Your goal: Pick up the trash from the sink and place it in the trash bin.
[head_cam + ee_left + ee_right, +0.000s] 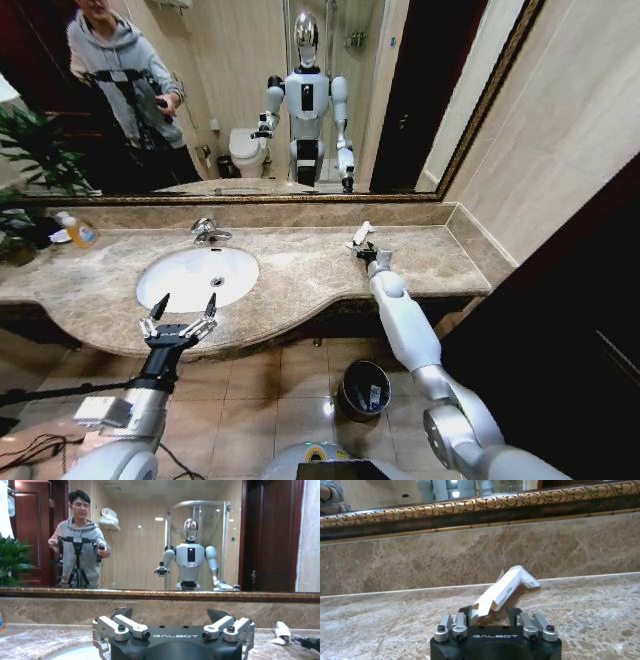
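Trash point(504, 591), a crumpled white sachet-like packet, lies with its near end between the still-closing fingers of the right gripper point(362, 251) on the brown marble countertop point(300, 265), well to the right of the sink point(197, 277). Its long axis is tilted up and away from the fingers toward the backsplash. The trash bin point(365, 388) stands on the floor below, nearer the right arm. The left gripper point(178, 318) is held at the sink's front rim, fingers spread apart and empty.
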You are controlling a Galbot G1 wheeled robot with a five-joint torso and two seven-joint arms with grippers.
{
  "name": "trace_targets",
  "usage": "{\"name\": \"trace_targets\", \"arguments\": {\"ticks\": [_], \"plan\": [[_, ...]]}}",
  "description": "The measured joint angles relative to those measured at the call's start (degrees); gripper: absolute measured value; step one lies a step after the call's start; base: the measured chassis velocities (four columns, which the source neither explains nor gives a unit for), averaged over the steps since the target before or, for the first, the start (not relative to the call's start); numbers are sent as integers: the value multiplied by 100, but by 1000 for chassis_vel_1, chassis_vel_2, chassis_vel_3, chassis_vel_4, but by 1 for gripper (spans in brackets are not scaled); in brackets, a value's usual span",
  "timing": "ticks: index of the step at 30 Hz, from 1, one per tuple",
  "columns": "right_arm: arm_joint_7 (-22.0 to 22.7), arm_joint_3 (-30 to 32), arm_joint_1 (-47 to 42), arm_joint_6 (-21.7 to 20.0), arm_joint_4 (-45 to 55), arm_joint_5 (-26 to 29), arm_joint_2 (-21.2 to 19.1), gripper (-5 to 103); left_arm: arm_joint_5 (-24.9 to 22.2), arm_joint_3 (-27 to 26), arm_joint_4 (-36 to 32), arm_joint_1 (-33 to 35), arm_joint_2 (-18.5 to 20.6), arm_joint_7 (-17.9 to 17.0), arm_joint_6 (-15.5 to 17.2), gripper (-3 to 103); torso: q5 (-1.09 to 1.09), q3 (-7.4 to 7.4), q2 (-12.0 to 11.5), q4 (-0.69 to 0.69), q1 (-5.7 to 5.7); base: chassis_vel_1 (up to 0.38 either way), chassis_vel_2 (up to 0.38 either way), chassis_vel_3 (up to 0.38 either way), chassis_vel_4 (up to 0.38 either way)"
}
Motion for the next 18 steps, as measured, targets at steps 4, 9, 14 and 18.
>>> {"name": "trace_targets", "arguments": {"ticks": [4,9,14,18], "plan": [[0,-9,12,-6,1,6,10,40,0,0,0,0,0,0,0,100,0,0,0,0,0,0,0,0,0],[-1,-16,12,-8,44,15,6,18,0,0,0,0,0,0,0,100,0,0,0,0,0,0,0,0,0],[1,-15,-29,-10,126,34,-16,3,0,0,0,0,0,0,0,100,0,0,0,0,0,0,0,0,0],[11,-22,-101,-74,325,98,-121,0,0,0,0,0,0,0,0,100,1,0,0,0,0,0,0,0,0]]}}
